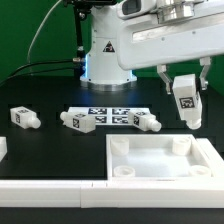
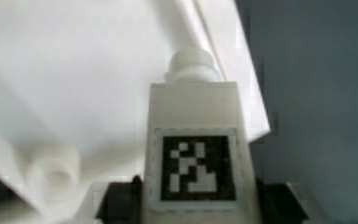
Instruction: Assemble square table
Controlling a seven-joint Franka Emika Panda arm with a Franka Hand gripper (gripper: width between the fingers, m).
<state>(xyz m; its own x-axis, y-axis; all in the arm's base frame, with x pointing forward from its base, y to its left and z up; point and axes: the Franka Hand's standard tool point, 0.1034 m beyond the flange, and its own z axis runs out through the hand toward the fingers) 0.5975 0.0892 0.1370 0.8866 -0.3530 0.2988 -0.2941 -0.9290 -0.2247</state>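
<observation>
Black tabletop (image 1: 50, 150) under white square top (image 1: 160, 168), end effector (image 1: 184, 82) clamped on tagged leg (image 1: 186, 100).

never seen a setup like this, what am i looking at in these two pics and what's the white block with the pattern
That is a robot arm with a two-finger gripper, building a small table. One picture watches from outside; the other comes from a camera on the wrist. The block is a table leg, clamped in the gripper, in the air close to the white square table top. Three more legs lie on the dark surface by a flat marker board. The patterns are printed tags.
</observation>
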